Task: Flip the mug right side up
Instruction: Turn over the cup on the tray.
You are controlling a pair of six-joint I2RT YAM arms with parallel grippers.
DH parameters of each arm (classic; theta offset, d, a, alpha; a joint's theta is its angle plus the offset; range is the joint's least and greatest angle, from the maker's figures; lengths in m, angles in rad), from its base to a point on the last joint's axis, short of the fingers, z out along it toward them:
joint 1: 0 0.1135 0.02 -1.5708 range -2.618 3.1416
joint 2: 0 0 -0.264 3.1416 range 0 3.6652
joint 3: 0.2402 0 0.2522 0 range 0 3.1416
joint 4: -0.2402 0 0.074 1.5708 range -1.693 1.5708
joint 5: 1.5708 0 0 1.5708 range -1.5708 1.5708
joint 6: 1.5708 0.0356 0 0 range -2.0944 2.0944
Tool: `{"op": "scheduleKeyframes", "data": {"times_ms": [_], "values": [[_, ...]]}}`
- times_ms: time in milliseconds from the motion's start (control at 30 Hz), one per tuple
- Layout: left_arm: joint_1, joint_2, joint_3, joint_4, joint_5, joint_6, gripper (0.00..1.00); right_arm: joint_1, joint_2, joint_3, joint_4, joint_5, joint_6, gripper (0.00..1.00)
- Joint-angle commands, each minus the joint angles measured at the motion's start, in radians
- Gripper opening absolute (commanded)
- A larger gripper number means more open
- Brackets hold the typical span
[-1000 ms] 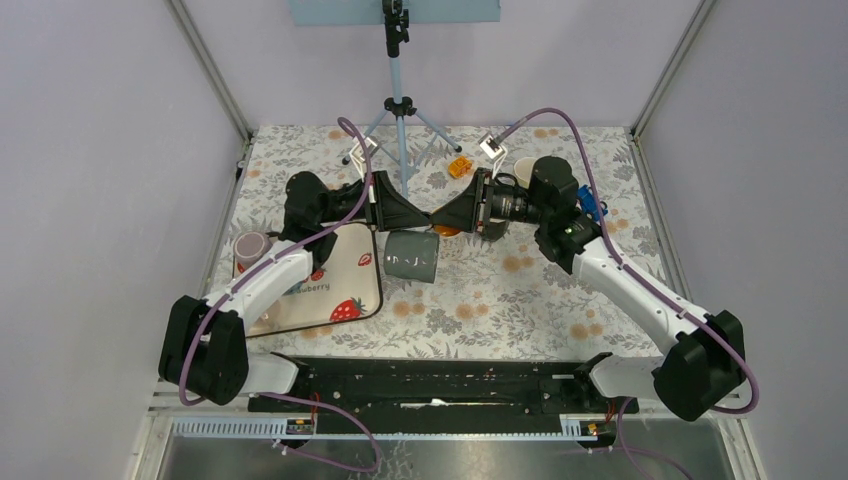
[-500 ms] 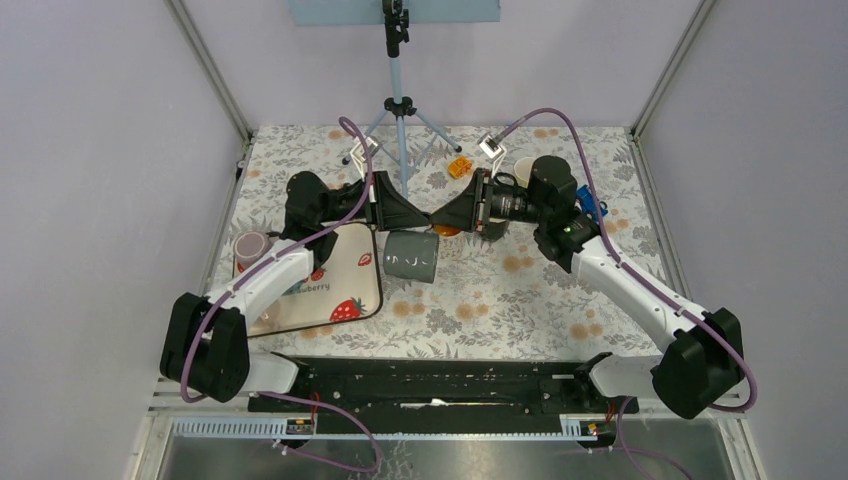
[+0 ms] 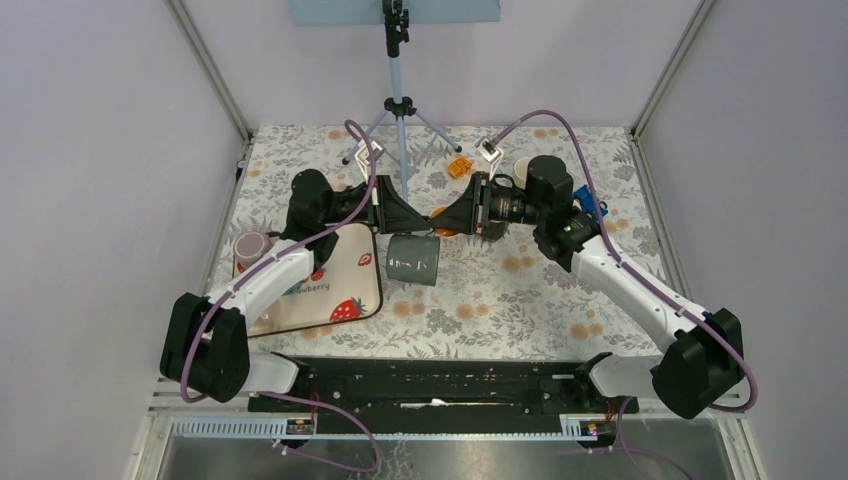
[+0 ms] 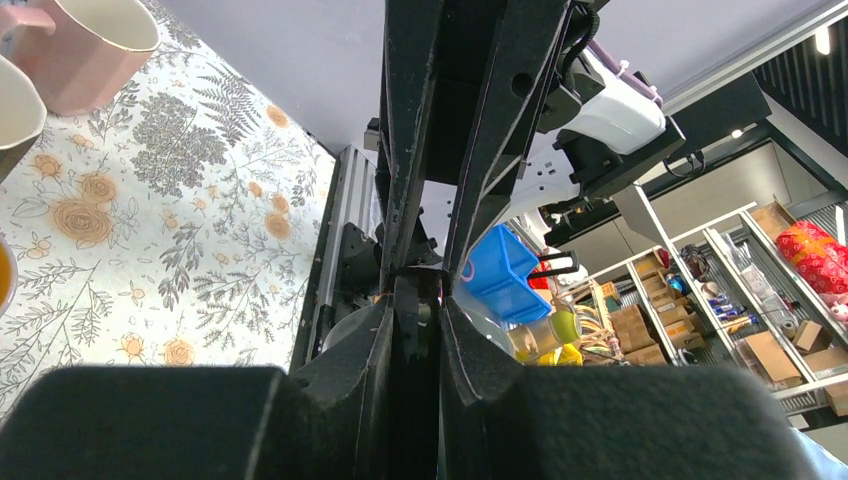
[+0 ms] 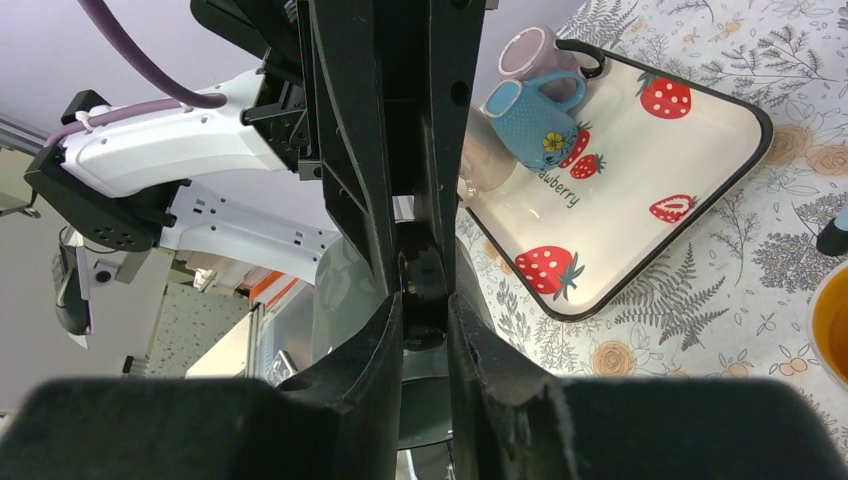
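Observation:
The grey mug (image 3: pixel 413 260) hangs by its handle above the flowered cloth, just right of the tray, lying on its side with its mouth toward the right arm. My left gripper (image 3: pixel 424 215) and right gripper (image 3: pixel 445 214) meet tip to tip over it. In the left wrist view the left gripper (image 4: pixel 415 300) is shut on the dark handle (image 4: pixel 413 322). Seen from the right wrist, the right gripper (image 5: pixel 425 292) pinches the same handle (image 5: pixel 425 272), and the mug's grey body (image 5: pixel 345 290) shows beside the fingers.
A strawberry tray (image 3: pixel 345 290) lies at the left with a purple mug (image 5: pixel 535 50) and a blue mug (image 5: pixel 535 120) on it. A tripod (image 3: pixel 398 110) stands at the back. A pink mug (image 4: pixel 85 50) and an orange block (image 3: pixel 459 166) sit to the right of the tripod.
Both grippers and the mug have shifted slightly toward the bases, and the mug has turned a little. The left jaws look barely looser on the handle.

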Motion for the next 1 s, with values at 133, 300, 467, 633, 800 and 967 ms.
{"op": "scheduleKeyframes", "data": {"times_ms": [133, 300, 467, 633, 800, 967], "values": [[-0.011, -0.04, 0.012, 0.047, 0.053, 0.006, 0.22, -0.014, -0.006, 0.032, 0.032, 0.031, -0.022, 0.0], [-0.006, -0.034, 0.006, 0.049, 0.062, 0.005, 0.19, -0.026, -0.012, 0.023, 0.034, 0.037, -0.023, 0.0], [-0.001, -0.035, 0.002, 0.035, 0.067, 0.018, 0.22, -0.04, -0.014, 0.021, 0.022, 0.04, -0.03, 0.0], [0.0, -0.034, 0.0, 0.006, 0.066, 0.038, 0.24, -0.045, -0.014, 0.017, 0.019, 0.044, -0.028, 0.0], [0.001, -0.031, 0.004, -0.082, 0.059, 0.107, 0.21, -0.045, -0.013, 0.013, 0.01, 0.055, -0.031, 0.0], [0.0, -0.032, 0.001, -0.139, 0.056, 0.153, 0.22, -0.047, -0.014, 0.012, -0.01, 0.068, -0.05, 0.0]]}}
